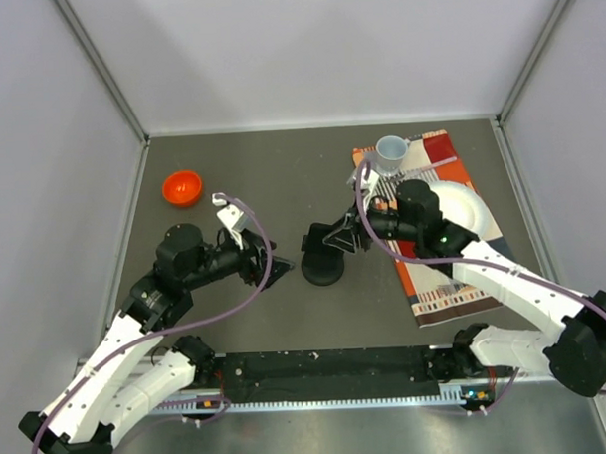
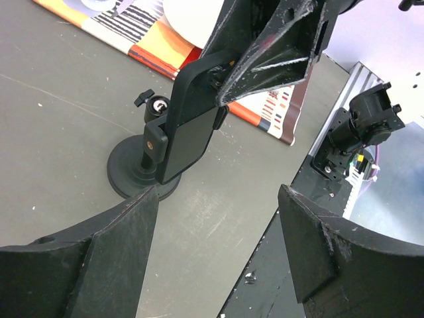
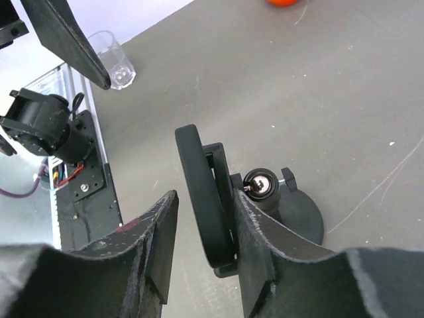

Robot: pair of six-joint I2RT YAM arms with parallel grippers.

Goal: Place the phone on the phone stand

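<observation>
**Phone [image 2: 192, 126] on the phone stand [image 2: 136, 173].** The phone sits roughly upright in the cradle at the top of the stand, which is near the middle of the counter [image 2: 66, 112].

The right fingers [image 3: 159, 245] stand apart astride the phone's upper part. One lies against the cradle side. The other leaves a sliver of counter visible between itself and the phone's face, so no clamp is seen. The left fingers [image 2: 112, 258] are spread wide and empty, just left of the stand.

The phone is probably stiff and fairly light. Its glossy faces look slippery and could crack, so the long edges offer the safer hold. The loaded stand looks top-heavy, and a sideways push might tip it.

The counter is flat, matt grey and scuffed. Right of the stand lie a striped mat [image 1: 439, 282], a plate [image 1: 472, 211] and a mug [image 1: 391, 152]. Well left of the stand is an orange bowl [image 1: 182, 187]. Pale walls close three sides.
</observation>
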